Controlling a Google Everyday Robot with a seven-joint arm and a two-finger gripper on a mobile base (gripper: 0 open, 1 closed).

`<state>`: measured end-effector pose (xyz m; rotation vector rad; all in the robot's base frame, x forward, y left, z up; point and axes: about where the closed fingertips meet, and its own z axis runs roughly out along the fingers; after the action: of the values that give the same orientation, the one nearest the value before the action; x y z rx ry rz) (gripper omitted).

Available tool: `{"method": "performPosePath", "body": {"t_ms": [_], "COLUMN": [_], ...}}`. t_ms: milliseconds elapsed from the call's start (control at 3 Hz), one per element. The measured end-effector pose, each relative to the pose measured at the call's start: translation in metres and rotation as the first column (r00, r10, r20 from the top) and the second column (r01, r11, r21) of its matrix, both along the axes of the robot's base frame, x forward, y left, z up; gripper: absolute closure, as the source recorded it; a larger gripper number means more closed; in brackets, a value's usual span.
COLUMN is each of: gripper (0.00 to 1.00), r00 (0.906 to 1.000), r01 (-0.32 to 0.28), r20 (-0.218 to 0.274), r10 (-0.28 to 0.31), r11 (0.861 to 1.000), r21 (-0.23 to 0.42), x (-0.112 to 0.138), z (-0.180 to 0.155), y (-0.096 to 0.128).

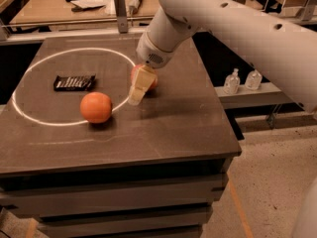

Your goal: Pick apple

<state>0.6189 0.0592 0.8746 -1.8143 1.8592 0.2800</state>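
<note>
The apple [134,74] is a reddish-pink round fruit on the dark table [168,128], at the right edge of a white painted circle [34,66]. My gripper [135,98], tan at its tip, hangs from the white arm [208,24]. It reaches down over the near side of the apple and covers most of it, with its tip close to the table just in front of the fruit. Whether it touches the apple does not show.
A matte orange round fruit [96,107] sits left of the gripper inside the circle. A black snack bar [74,82] lies further left. Two small bottles [242,81] stand on a lower shelf to the right. A cluttered bench [84,4] is behind the table.
</note>
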Motion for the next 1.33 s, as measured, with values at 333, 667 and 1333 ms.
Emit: {"method": "performPosePath", "body": {"t_ms": [333,667,1333], "gripper": [0.14,0.38,0.93], "r00": [0.9998,0.9995,0.9990], "r01": [-0.017,-0.032,-0.022], "r20": [0.008,0.004,0.040], "r10": [0.017,0.032,0.022], "r11": [1.000,0.999,1.000], "r21": [-0.018,-0.030,0.013], "x": [-0.003,-0.008,-0.007], "z": [-0.011,-0.025,-0.007], "y": [0.004,0.002,-0.029]}}
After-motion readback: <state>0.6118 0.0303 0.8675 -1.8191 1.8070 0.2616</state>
